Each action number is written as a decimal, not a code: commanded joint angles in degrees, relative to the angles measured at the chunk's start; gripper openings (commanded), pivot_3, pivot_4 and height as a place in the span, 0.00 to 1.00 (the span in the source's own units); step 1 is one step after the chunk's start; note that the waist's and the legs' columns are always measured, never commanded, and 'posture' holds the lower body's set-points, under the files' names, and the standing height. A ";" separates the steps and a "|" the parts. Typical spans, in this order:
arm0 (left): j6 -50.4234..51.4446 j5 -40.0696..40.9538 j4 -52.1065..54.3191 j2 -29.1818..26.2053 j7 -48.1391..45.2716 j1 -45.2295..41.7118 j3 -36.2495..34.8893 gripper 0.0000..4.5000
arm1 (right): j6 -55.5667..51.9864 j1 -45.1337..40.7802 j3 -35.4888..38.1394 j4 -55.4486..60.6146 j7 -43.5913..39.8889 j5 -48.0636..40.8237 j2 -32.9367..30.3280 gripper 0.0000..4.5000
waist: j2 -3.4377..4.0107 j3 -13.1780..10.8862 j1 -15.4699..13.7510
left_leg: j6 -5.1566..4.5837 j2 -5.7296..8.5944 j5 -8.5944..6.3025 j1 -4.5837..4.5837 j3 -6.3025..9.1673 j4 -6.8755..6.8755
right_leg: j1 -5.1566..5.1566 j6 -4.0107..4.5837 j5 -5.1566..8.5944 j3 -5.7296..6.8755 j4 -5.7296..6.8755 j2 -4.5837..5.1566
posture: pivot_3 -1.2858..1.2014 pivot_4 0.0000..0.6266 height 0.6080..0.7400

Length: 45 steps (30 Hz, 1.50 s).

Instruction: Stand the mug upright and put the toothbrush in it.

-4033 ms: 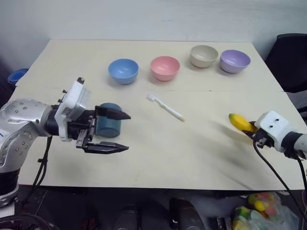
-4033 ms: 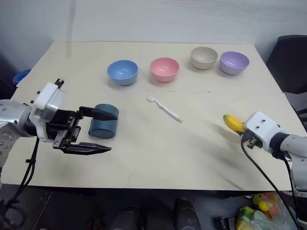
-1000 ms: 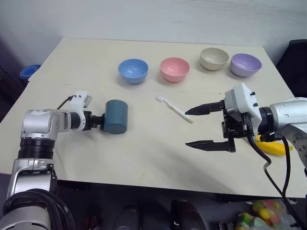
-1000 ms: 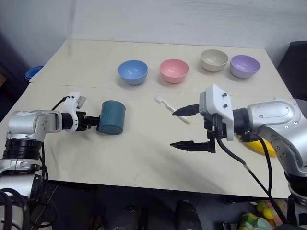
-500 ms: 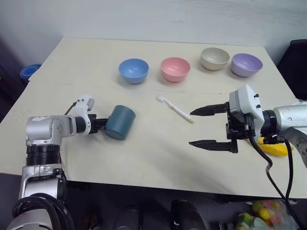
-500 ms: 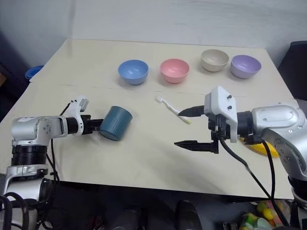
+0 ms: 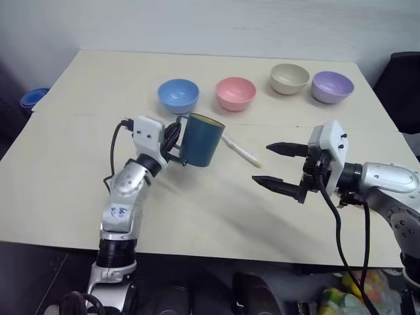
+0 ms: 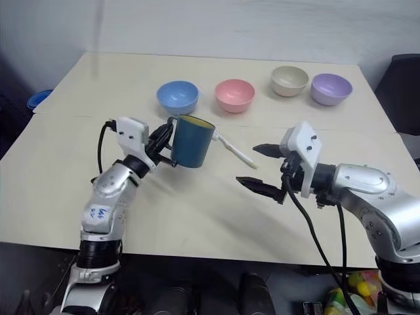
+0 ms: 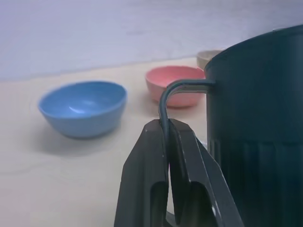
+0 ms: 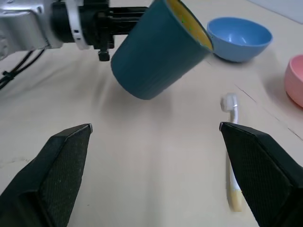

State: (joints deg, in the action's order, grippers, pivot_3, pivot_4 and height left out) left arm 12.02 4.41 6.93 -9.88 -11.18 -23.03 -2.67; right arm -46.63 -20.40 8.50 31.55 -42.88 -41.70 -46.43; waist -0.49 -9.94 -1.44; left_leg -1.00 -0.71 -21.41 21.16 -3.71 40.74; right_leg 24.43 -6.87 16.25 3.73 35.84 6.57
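The dark teal mug (image 7: 200,141) is mouth up, its yellowish inside showing, and seems to hang just above the table (image 7: 79,177). My left gripper (image 7: 174,142) is shut on the mug's thin handle (image 9: 179,86), pinched between its black fingers (image 9: 147,161). The white toothbrush (image 10: 232,156) lies flat on the table right behind the mug, its head end partly hidden in the head views, its handle (image 7: 244,155) pointing toward my right gripper (image 7: 262,164). That gripper is open and empty, to the right of the mug, near the toothbrush's handle end.
Several bowls stand in a row at the back: blue (image 7: 178,96), pink (image 7: 235,93), beige (image 7: 289,78), purple (image 7: 332,86). A dark chair (image 7: 401,79) stands past the table's right edge. A seam (image 7: 79,117) crosses the tabletop.
The left gripper closed on the mug's handle, lifted the mug and carried it rightward, turning it from lying on its side to mouth up. The right gripper moved well leftward and up.
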 commanded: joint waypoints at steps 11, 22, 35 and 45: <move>-20.07 -7.86 -8.23 0.62 5.00 10.44 3.04 0.00 | -1.16 0.03 1.55 2.19 -0.59 -3.86 -1.27 1.00 | 0.00 0.00 0.04 | -0.14 -0.01 -0.06 0.05 0.04 0.04 | -0.02 -0.07 -0.05 0.02 -0.10 0.05 | 0.52 0.24 1.00; -12.96 -3.74 5.73 -4.98 0.65 21.68 -1.66 0.68 | 1.82 -0.38 -1.79 -0.84 -2.40 -0.26 -0.26 1.00 | 0.01 0.00 0.03 | -0.15 -0.06 -0.06 0.05 0.09 0.02 | -0.02 -0.05 -0.04 0.03 -0.31 0.15 | 0.52 0.24 1.00; 26.53 36.25 28.16 -41.23 -37.98 29.56 -22.50 0.99 | 4.21 -8.91 -11.15 -14.39 -1.26 8.88 5.93 1.00 | 0.22 -0.14 1.91 | -0.03 -0.10 -0.10 0.02 0.26 -0.10 | 0.03 0.36 0.17 0.07 -0.22 0.72 | 0.52 0.24 1.00; 31.56 42.69 13.67 -68.25 -62.45 17.90 -33.99 0.99 | 7.72 -23.90 -21.16 -38.41 7.94 24.39 21.16 1.00 | 0.38 -0.28 3.25 | 0.06 0.01 0.00 0.00 0.06 -0.68 | 0.20 0.45 0.22 0.60 -0.14 0.12 | 0.52 0.24 1.00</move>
State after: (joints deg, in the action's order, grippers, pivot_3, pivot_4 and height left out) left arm 44.82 47.28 21.93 -77.04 -72.04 -3.51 -36.50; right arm -41.11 -41.78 -12.51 -3.89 -35.96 -19.87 -26.20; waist -0.11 -10.23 1.81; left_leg -0.94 -0.72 -21.42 21.18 -3.70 40.04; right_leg 24.68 -6.42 16.47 4.36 35.70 6.66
